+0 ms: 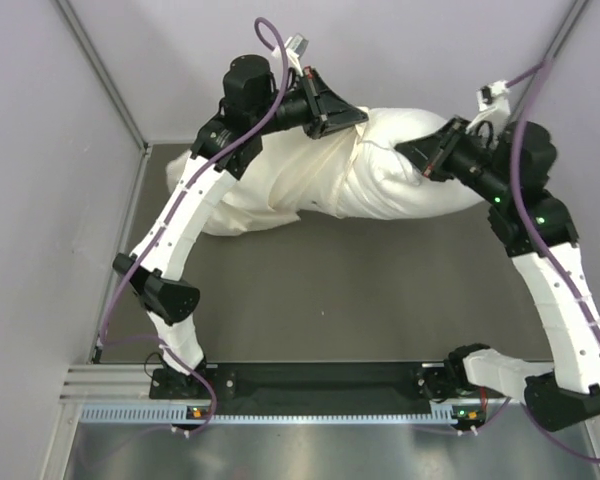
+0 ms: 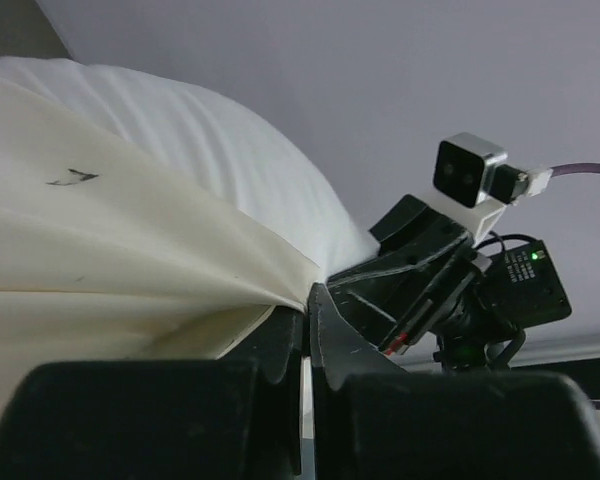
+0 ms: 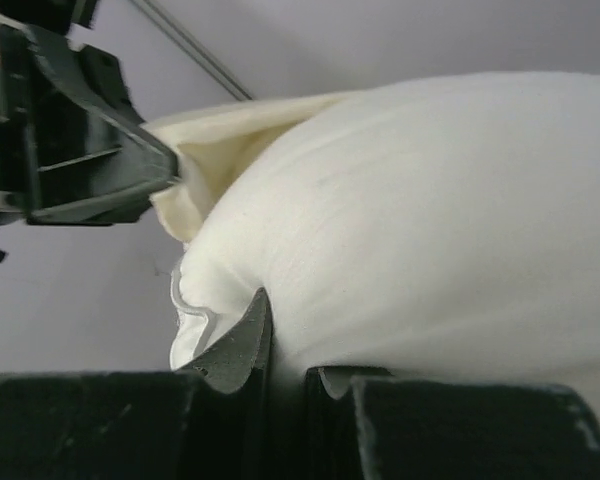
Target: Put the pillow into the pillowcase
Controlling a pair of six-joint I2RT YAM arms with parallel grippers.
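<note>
The plump white pillow (image 1: 405,175) is held up above the back of the table, its left part inside the wrinkled cream pillowcase (image 1: 270,185). My left gripper (image 1: 352,120) is shut on the pillowcase's open edge above the pillow. In the left wrist view the cream pillowcase (image 2: 120,270) is drawn taut into the left gripper (image 2: 311,300), with the pillow (image 2: 220,150) behind it. My right gripper (image 1: 412,152) is shut on the pillow's fabric near its top. The right wrist view shows the right gripper (image 3: 286,345) pinching a fold of the pillow (image 3: 430,220), with the pillowcase (image 3: 225,135) beyond.
Grey walls close in the table at the back and on both sides (image 1: 60,200). The dark table mat (image 1: 360,290) stretches in front of the pillow. A metal rail (image 1: 310,410) with both arm bases runs along the near edge. The left arm's gripper (image 3: 75,140) shows in the right wrist view.
</note>
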